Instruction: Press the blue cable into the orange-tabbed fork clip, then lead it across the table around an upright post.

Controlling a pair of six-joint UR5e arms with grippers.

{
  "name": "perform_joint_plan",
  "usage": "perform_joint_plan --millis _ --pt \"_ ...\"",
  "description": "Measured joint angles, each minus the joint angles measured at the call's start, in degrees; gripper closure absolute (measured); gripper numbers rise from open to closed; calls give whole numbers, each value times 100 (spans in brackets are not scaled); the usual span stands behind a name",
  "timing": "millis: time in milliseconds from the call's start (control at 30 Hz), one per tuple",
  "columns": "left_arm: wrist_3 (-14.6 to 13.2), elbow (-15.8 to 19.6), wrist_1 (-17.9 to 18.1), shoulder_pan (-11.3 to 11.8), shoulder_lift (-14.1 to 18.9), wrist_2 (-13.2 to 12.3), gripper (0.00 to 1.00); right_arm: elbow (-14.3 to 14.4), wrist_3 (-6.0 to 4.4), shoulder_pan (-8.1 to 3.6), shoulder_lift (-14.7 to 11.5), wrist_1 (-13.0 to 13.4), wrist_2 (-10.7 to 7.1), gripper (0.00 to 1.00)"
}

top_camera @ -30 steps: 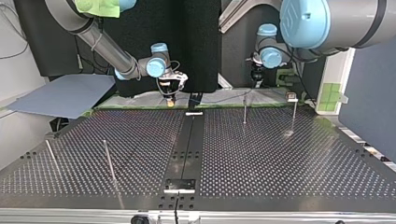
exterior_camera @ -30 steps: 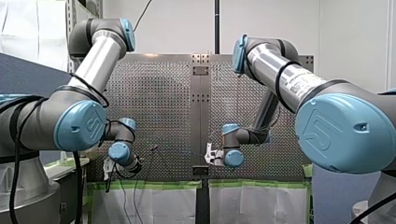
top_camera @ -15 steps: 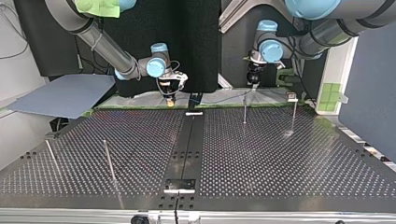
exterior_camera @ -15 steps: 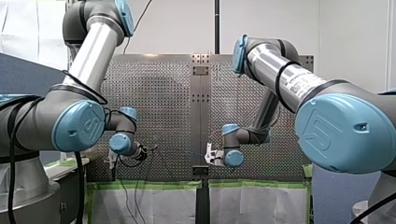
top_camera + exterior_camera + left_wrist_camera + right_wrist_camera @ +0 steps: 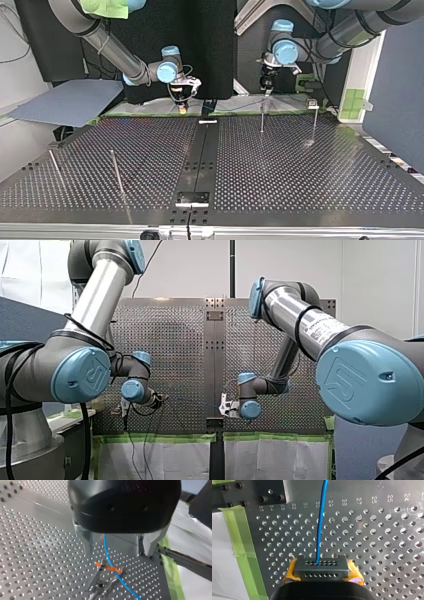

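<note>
In the left wrist view the blue cable [image 5: 106, 550] comes from under my left gripper [image 5: 118, 555] and crosses the orange tabs of the metal fork clip [image 5: 101, 580] on the perforated table. The metal fingers [image 5: 87, 545] stand wide apart on either side of the cable without touching it, so this gripper is open. My right gripper [image 5: 322, 566] is shut on the blue cable's dark end block between its yellow pads [image 5: 291, 573], low over the plate. In the top view my right gripper [image 5: 182, 102] hangs at the far edge's middle and my left gripper [image 5: 267, 85] hangs above a thin upright post [image 5: 262, 118].
A second post [image 5: 315, 122] stands at the top view's right, and two more posts [image 5: 116, 172] lean at its left. Green tape [image 5: 242, 545] lines the plate's edge beside my right gripper. A grey sheet [image 5: 70, 102] lies off the table's far left.
My left arm has swung towards the top view's left and its gripper has risen a little, now over the clip. My right arm has not moved.
</note>
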State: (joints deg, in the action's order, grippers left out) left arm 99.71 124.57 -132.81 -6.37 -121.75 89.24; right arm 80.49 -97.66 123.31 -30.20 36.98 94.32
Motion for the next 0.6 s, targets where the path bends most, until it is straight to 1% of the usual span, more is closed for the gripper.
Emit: perform_joint_plan --millis 167,367,600 --pt "-1 -1 15 -52 0 12 0 0 0 -2 0 -15 0 100" --pt "17 -3 48 -66 0 103 0 0 -2 2 -1 -25 2 100" --pt "22 -1 55 -67 -1 122 0 0 -9 5 -1 -23 3 100"
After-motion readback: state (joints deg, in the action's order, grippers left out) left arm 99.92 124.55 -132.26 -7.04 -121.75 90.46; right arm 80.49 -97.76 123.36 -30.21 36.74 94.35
